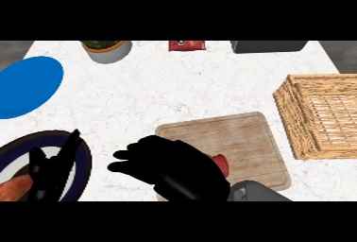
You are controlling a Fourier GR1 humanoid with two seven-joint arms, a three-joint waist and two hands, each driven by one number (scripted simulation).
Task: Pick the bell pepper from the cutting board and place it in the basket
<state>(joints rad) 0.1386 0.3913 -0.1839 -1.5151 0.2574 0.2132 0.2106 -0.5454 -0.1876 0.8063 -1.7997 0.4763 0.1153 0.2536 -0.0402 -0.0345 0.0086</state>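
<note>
Wood-grain cutting board [237,134] sits pretty much in the middle of the white marble counter [140,104], and the robot's right hand [174,165] is parked right over its lower left corner. The bell pepper [222,163] is on the board, mostly hidden under that hand. All I can see is a little sliver of red poking out on the right side of the palm. Honestly can't tell from here whether the hand has closed on it or is just sitting over it.

The wicker basket [282,101] is off to the right of the board, close but not touching, with nothing in it that I can see.

The left hand [50,172] is down at the lower left, open with straight fingers pointing up, resting over a dark-rimmed plate [85,158] that has something orange-red [14,189] on it. No idea what that is.

Other stuff: a blue plate [28,87] at the left edge, and along the far edge a potted plant [108,49], a red packet [187,45] and some dark grey thing [268,46].
</note>
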